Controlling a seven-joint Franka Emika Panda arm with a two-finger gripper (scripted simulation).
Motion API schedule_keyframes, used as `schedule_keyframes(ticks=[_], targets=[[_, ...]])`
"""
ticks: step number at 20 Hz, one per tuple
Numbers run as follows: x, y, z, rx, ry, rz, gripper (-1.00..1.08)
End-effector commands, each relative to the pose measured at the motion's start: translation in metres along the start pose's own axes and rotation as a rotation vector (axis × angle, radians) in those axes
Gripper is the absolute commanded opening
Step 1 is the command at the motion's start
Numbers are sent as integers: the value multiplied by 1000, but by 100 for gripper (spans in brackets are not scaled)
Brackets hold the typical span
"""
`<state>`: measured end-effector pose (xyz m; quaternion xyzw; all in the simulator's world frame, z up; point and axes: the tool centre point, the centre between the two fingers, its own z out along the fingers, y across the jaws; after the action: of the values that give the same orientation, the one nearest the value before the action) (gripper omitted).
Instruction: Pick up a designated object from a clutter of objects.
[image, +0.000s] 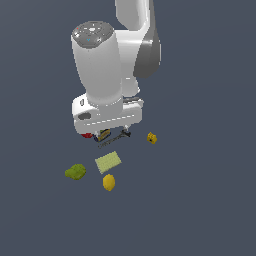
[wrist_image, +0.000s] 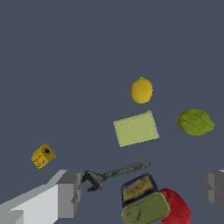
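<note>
Items on the dark grey-blue floor (image: 210, 200), listed from the exterior view's left to its right.

1. Lumpy olive-green blob (image: 75, 172), uneven and rounded: farthest left, lying alone, apart from the arm and untouched.
2. Red ball (image: 87, 135): partly hidden under the arm's hand.
3. Olive-and-yellow box (image: 103, 134): just beside the ball, touching or nearly so in the wrist view.
4. Flat pale-green rectangular pad (image: 108, 162): between the box and the lemon.
5. Smooth yellow lemon (image: 109, 182): nearest the camera, just beside the pad.
6. Black metal wrench (image: 115, 138): lying beside the box.
7. Small yellow cube (image: 152, 138): farthest right, well apart.

Tool: white Panda arm's gripper (wrist_image: 142, 186), above the ball, box and wrench; its fingers (wrist_image: 70, 190) stand wide apart, holding nothing.
</note>
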<state>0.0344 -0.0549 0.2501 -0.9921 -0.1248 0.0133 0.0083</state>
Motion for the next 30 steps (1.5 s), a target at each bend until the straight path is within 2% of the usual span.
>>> schedule_keyframes(ticks=[1, 30], targets=[[4, 10, 7, 0, 2, -51, 100], [22, 128, 96, -15, 15, -631, 100]])
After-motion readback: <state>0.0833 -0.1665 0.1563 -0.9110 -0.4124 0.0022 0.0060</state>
